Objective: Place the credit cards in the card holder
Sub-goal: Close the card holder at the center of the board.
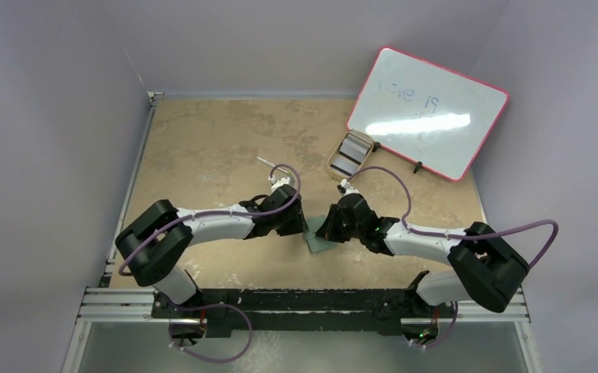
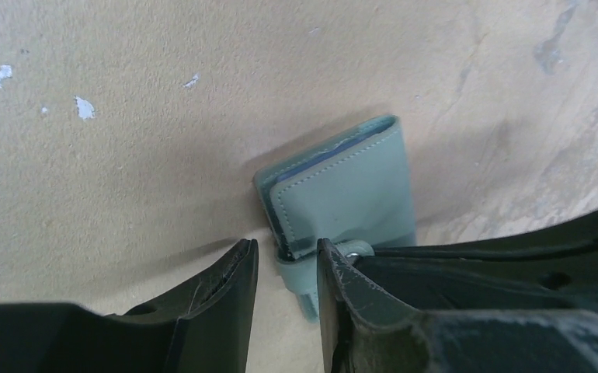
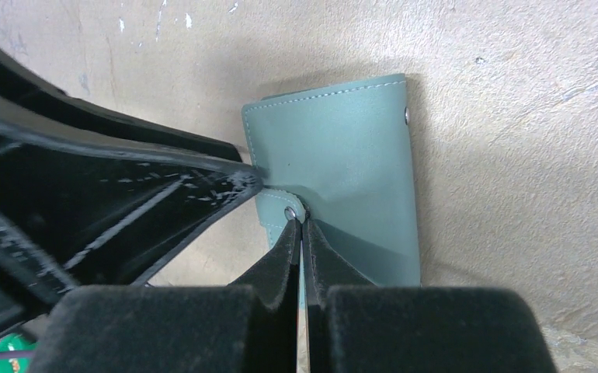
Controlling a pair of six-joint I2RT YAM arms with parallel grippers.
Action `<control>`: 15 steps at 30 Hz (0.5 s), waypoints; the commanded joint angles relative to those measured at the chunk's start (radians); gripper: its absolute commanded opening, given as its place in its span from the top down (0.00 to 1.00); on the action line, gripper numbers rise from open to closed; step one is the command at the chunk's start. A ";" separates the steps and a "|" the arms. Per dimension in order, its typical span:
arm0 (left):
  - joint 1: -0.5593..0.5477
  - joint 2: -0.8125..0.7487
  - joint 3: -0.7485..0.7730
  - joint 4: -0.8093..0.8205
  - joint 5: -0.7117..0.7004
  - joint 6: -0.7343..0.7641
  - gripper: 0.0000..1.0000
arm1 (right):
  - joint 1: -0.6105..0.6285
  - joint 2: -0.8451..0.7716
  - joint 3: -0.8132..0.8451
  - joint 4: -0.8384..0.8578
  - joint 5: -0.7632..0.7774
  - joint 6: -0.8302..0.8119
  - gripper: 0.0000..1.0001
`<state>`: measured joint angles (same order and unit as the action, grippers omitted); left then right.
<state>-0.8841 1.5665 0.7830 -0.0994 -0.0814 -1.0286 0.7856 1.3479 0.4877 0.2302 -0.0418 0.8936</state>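
Gently lift the card holder (image 3: 342,148) flap with the closed right pincer (image 3: 301,221); the half-open left pincer (image 2: 286,256) should steady the cover.

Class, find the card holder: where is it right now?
In the top view, the card holder lies on the table, centre front, between both sets of jaws.
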 commanded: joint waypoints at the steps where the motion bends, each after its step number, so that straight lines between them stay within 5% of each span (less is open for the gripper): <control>1: 0.000 0.056 0.000 0.071 0.025 -0.010 0.67 | 0.004 -0.029 0.006 0.004 0.052 -0.010 1.00; 15: 0.000 0.124 0.048 -0.027 -0.054 0.033 0.72 | 0.004 0.033 0.058 -0.065 0.090 -0.020 0.95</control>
<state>-0.8837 1.6531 0.8112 -0.0536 -0.0753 -1.0290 0.7856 1.3560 0.4961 0.2272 -0.0074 0.8921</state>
